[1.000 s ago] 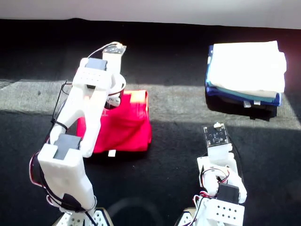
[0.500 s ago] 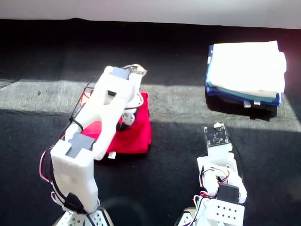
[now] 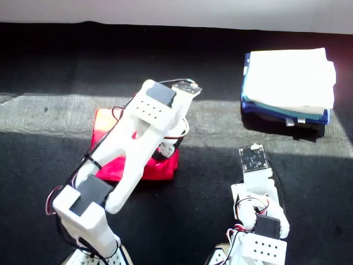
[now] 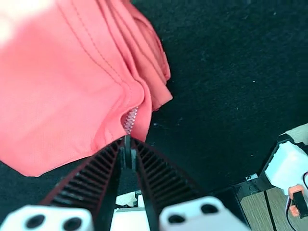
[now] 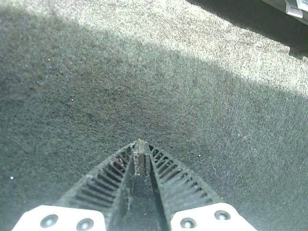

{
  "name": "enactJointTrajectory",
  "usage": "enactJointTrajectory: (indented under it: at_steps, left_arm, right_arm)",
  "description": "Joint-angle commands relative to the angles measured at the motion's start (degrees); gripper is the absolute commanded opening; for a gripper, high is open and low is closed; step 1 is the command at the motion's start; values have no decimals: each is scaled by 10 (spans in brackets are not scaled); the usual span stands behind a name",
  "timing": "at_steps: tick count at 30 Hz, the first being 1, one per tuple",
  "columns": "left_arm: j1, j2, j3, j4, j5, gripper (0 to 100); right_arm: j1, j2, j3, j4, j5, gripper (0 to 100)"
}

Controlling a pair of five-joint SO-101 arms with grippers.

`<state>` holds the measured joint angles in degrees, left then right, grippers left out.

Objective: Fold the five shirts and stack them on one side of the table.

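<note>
A red shirt [image 3: 110,157] lies folded on the black cloth at centre left, and in the left wrist view the red shirt [image 4: 62,86] shows several stacked layers at its edge. My left arm [image 3: 146,118] stretches over it toward its right edge. There the left gripper [image 4: 128,146] is shut on nothing, with the red hem just beyond its tips. A stack of folded shirts [image 3: 289,83], white on top with blue and dark ones beneath, sits at the far right. My right arm [image 3: 256,190] is tucked back at the near edge, and its gripper [image 5: 140,156] is shut on nothing above the cloth.
A black cloth [image 3: 215,127] covers the table, with a sunlit band across its middle. A wide bare stretch separates the red shirt from the stack. A white wall strip [image 3: 176,11] runs along the far edge. The right arm's base [image 4: 288,166] shows at the left wrist view's corner.
My left arm has swung to the right across the red shirt, from its far middle to its right edge. The right arm and the stack have not moved.
</note>
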<state>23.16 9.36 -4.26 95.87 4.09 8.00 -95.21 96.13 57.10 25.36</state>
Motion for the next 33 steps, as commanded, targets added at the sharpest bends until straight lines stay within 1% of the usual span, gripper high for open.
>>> enactJointTrajectory:
  at_steps: [1,3,6,10,17,19,22,24,28,33]
  left_arm:
    - [-47,-32,0,-34,-1,10]
    - [-79,-18,18,-77,-1,10]
    - [-93,14,61,-119,-1,10]
    - [-69,43,98,-123,1,10]
    - [-9,44,97,-120,1,10]
    - [-11,43,79,-123,0,10]
    - [-43,46,16,-127,0,10]
    - [-56,52,-15,-161,0,10]
    - [-55,83,-22,-251,0,10]
    - [-66,145,-22,-338,0,10]
  right_arm:
    - [5,-8,72,1,0,12]
    - [5,-8,72,1,0,12]
    - [5,-8,72,1,0,12]
    - [5,-8,72,1,0,12]
    - [5,-8,72,1,0,12]
    - [5,-8,72,1,0,12]
    - [5,-8,72,1,0,12]
    - [5,-8,72,1,0,12]
    - [5,-8,72,1,0,12]
    - [5,-8,72,1,0,12]
